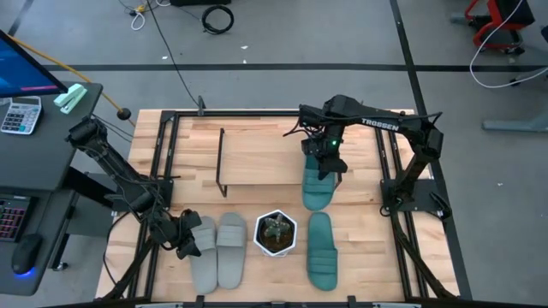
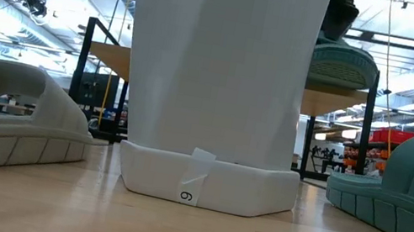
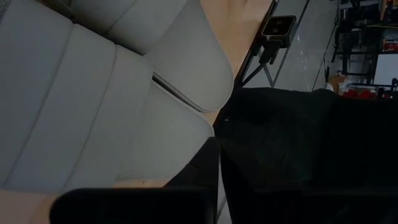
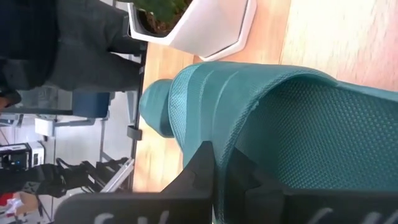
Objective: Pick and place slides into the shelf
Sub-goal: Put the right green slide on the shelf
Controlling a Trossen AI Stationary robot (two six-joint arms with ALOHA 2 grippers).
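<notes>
Four slides are in front of you. Your right gripper (image 1: 323, 162) has its jaws closed on one teal slide (image 1: 318, 184), pinching its strap; the low view shows that slide resting on the shelf (image 1: 257, 156) board, and from above it hangs over the board's near right edge. Its teal mate (image 1: 322, 250) lies flat on the tabletop (image 1: 360, 257), near right, just beside the white pot (image 1: 275, 233) with the plant. Both grey slides (image 1: 218, 248) lie side by side at the near left, touching each other. Your left gripper (image 1: 190, 238) hovers above the left grey slide; its jaws are nearly shut, with nothing between them.
</notes>
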